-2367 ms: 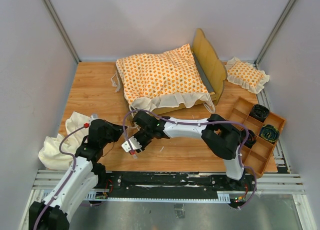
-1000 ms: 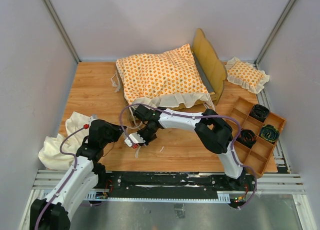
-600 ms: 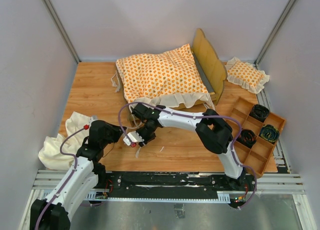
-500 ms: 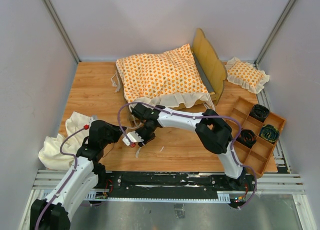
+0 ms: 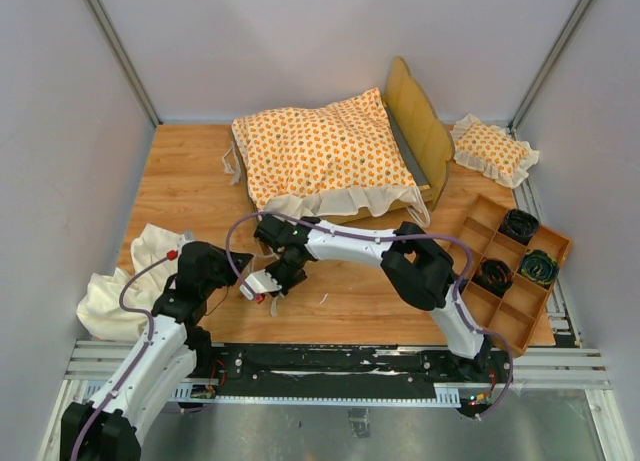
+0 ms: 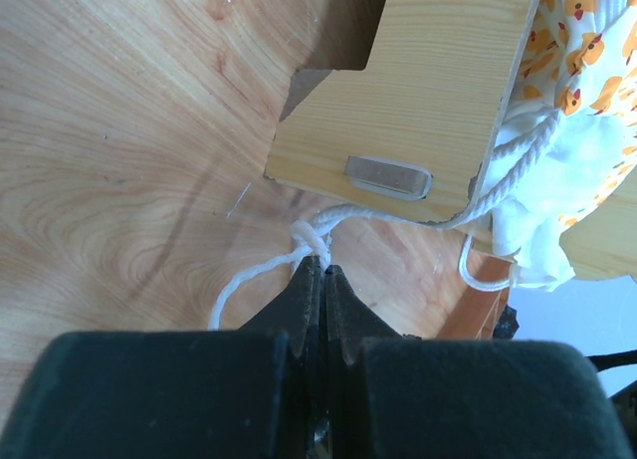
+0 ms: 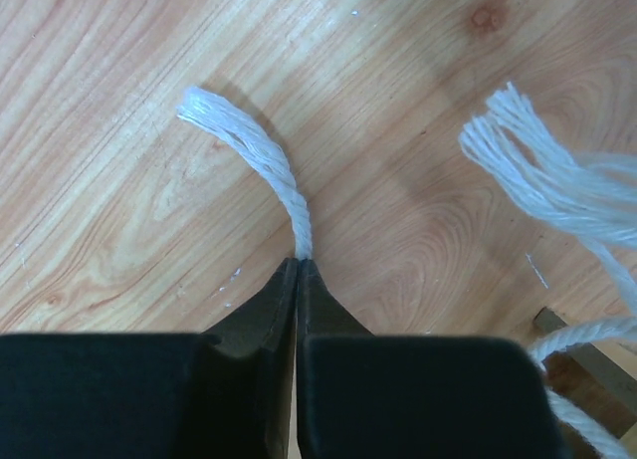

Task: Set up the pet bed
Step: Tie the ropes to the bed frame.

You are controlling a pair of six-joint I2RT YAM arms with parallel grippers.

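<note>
The pet bed's light-wood frame [image 5: 420, 121] stands at the back of the table, with the orange-patterned cushion [image 5: 325, 151] lying on it. In the left wrist view my left gripper [image 6: 318, 263] is shut on a knot in a white tie string [image 6: 311, 238]. That string runs round the frame's corner leg [image 6: 418, 91] to the cushion [image 6: 587, 51]. My right gripper [image 7: 299, 263] is shut on another tie string [image 7: 269, 170], whose frayed end lies on the wood. A second frayed end [image 7: 537, 175] lies to its right. From above, both grippers, left [image 5: 236, 277] and right [image 5: 268, 295], meet just in front of the bed's near corner.
A small orange-patterned pillow [image 5: 493, 149] lies at the back right. A wooden compartment tray [image 5: 515, 271] with dark coiled items sits at the right edge. A plain cream cloth [image 5: 125, 281] is bunched at the left front. Walls close in both sides.
My right arm has swung a little left, towards the left gripper, and its jaws now pinch the string end. The left arm has held still.
</note>
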